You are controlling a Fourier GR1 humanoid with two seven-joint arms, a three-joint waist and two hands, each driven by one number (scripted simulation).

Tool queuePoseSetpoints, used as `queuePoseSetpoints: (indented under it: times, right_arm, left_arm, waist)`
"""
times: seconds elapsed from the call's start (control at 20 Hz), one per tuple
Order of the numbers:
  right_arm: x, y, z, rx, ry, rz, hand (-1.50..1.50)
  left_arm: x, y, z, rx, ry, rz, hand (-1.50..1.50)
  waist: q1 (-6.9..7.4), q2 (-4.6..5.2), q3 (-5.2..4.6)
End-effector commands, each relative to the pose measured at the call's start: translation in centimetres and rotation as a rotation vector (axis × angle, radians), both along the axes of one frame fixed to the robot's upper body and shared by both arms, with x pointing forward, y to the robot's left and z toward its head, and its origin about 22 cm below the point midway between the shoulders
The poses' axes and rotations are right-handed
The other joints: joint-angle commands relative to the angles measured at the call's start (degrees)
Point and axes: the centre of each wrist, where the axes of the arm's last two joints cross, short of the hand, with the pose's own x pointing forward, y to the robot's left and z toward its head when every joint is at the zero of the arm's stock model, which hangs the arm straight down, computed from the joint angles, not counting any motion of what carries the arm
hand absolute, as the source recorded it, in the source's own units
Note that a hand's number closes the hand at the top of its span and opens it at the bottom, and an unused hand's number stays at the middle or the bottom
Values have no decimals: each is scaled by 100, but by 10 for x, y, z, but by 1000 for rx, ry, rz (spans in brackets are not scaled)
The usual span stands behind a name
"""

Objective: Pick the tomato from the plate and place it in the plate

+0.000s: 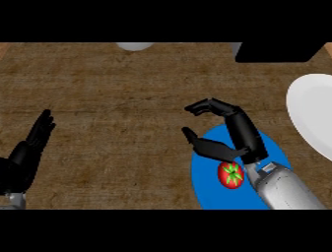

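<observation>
Wooden desk (125, 98): right hand (223, 133), half-curled and empty, hovers at 12 o'clock past the tomato (230, 174) on blue plate (205, 187); closing now would likely miss it.

Bare brown counter (125, 123) is lying open across the whole middle, giving broad room between the two arms. The right hand (223, 135) is hovering over the blue plate (205, 189), its curved fingers and thumb apart, with the tomato (230, 175) sitting just beneath the wrist. The white plate (321, 118) is standing near on the right, with a strip of counter between the plates. The left hand (19, 157) is resting open at the left edge. A black block (278, 51) is occupying the far right corner.
</observation>
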Motion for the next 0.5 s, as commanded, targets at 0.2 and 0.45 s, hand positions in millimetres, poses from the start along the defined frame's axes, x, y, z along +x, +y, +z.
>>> queuePoseSetpoints:
  times: [0.2, 0.45]
  right_arm:
    - [-94, 24, -44, -3, -163, -26, -150]
    - [-137, -12, -34, -128, -210, -117, -150]
  left_arm:
    - [6, -15, -12, -68, -6, -55, 0]
    - [20, -19, -13, -34, -21, -31, 0]
  waist:
    - [23, 55, 65]
    - [-61, 45, 61]
